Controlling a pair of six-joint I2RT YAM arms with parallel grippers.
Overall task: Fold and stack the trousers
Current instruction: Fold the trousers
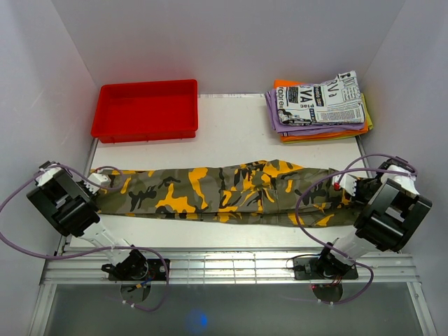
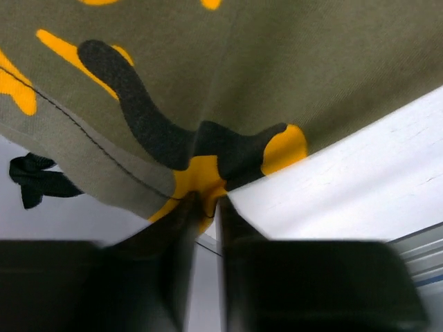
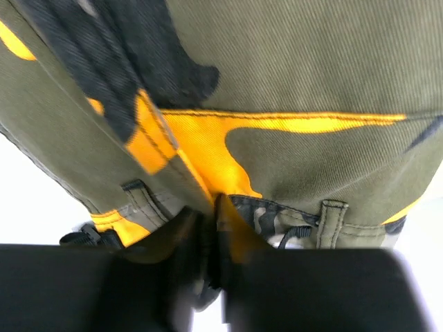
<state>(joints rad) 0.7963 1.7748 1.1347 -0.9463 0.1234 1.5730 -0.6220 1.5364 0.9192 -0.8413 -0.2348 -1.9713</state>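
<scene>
The camouflage trousers lie stretched flat in a long band across the table, folded lengthwise, in olive, black and yellow-orange. My left gripper is at their left leg end. In the left wrist view the trousers fill the top, and the left gripper has its jaws a small way apart, with the yellow hem corner lying between the tips. My right gripper is at the waist end. In the right wrist view the right gripper has its jaws a small way apart, with the waistband of the trousers between the tips, beside a belt loop.
An empty red tray sits at the back left. At the back right is a stack of folded garments, newspaper print on top of purple and orange. White walls close in both sides. A metal rail runs along the near edge.
</scene>
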